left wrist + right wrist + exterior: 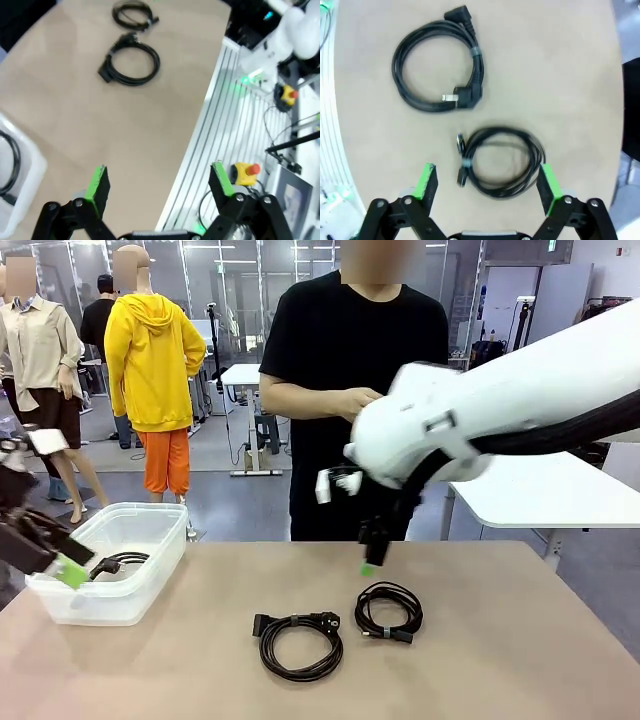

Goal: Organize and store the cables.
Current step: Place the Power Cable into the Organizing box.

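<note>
The right claw [486, 170] stands spread wide and empty, its green pads [426, 179] poised at 9 and 3 o'clock of a small thin black coiled cable [466, 162] lying flat on the tan table [500, 640]. In the right wrist view this coil's two slim plugs sit side by side on its 9 o'clock edge, their long axis running 12 to 6. At 11 o'clock from it, apart, lies a larger thick black coiled power cable [476, 55], tied at 3 o'clock. Its angled plug is at 1 o'clock, and its flat plug at 5 o'clock aims its prongs toward 9. The left claw [159, 182] is likewise splayed open, gripping nothing. In the front view it hangs at the near 9 o'clock corner of a clear plastic bin [110, 615], where a third black coiled cable [118, 562] rests. A person's hand [355, 400] is at chest height beyond the table.
</note>
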Robot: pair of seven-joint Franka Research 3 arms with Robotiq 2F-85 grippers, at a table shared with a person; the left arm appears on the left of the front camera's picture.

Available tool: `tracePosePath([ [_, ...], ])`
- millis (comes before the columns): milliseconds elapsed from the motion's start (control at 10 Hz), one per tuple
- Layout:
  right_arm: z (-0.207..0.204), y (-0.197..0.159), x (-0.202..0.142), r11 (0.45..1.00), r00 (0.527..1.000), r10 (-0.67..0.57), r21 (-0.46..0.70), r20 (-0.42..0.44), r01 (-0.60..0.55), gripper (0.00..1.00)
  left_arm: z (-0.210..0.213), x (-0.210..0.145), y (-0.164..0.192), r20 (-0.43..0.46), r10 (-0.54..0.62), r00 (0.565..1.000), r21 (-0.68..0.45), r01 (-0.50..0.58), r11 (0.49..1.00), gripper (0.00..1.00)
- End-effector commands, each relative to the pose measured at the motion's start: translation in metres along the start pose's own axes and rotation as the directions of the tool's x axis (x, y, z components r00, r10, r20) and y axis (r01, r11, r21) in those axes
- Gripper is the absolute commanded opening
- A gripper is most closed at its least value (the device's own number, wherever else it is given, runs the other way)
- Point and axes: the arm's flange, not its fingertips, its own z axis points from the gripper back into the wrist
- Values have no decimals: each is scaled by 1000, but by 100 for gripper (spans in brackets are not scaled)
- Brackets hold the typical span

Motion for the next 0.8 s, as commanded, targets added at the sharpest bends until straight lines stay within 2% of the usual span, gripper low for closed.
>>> tracePosePath([
  [0,21,21,-70,998,992,-45,-37,122,50,100,-26,32,5,-56,-51,997,32,53,998,100],
  [200,35,34,-136,989,953,-116,-56,282,137,100,-52,70,5,-138,-103,985,42,110,993,100],
  [500,49,54,-209,967,880,-157,-110,448,228,100,-108,121,4,-283,-195,939,29,211,977,100],
  [700,43,60,-243,981,829,-46,-133,558,144,100,-147,150,4,-368,-226,902,39,258,965,100],
])
